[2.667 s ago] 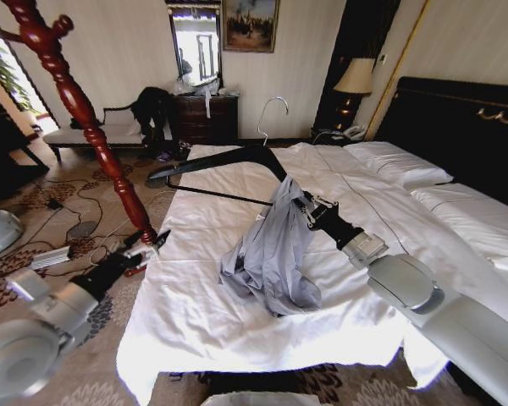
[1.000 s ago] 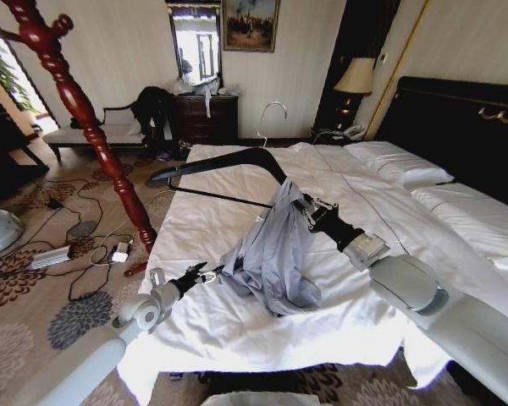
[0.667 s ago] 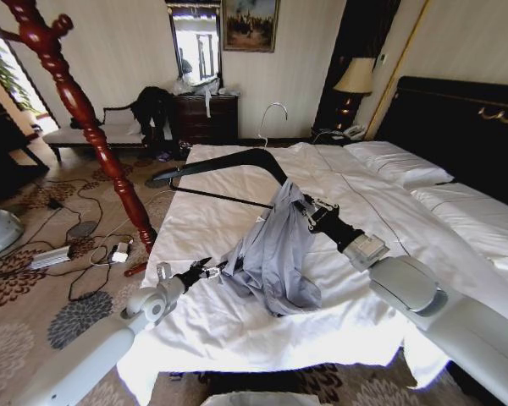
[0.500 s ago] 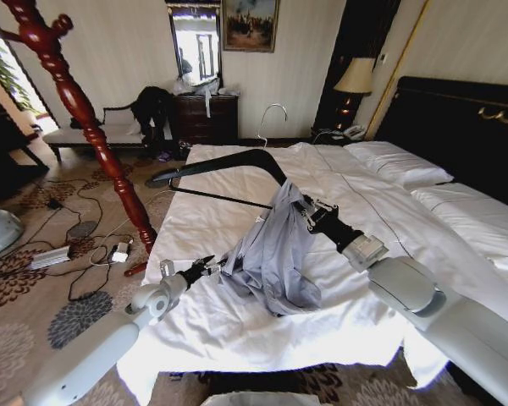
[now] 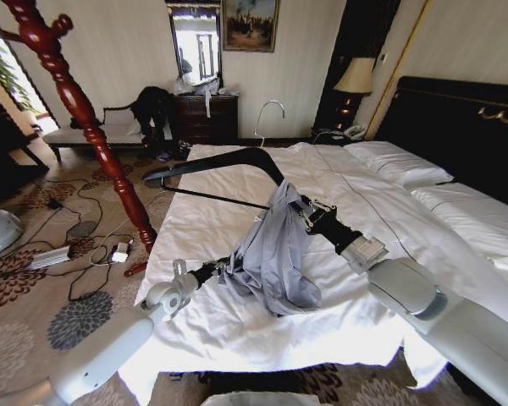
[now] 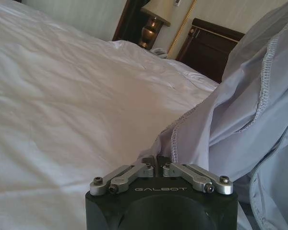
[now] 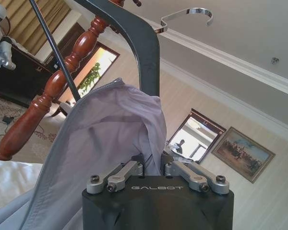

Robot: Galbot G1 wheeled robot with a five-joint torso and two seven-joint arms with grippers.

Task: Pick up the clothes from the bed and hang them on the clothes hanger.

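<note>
Over the middle of the bed (image 5: pixel 237 330), the right gripper (image 5: pixel 298 209) is pinching one end of the hanger (image 5: pixel 229 158), with the shirt (image 5: pixel 271 254) draping from it onto the sheets. The left gripper (image 5: pixel 223 267) is pinching the shirt's lower hem, toward the bed's left edge.

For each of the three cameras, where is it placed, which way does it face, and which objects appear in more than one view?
Head view: from the robot's head, down at the bed; both arms show, left pincer at the shirt.
Left wrist view: low, across the sheet toward the headboard; its own pincer meets the shirt's hem.
Right wrist view: upward along the hanger; its own pincer grips it.
Shared: shirt in all three views.
</note>
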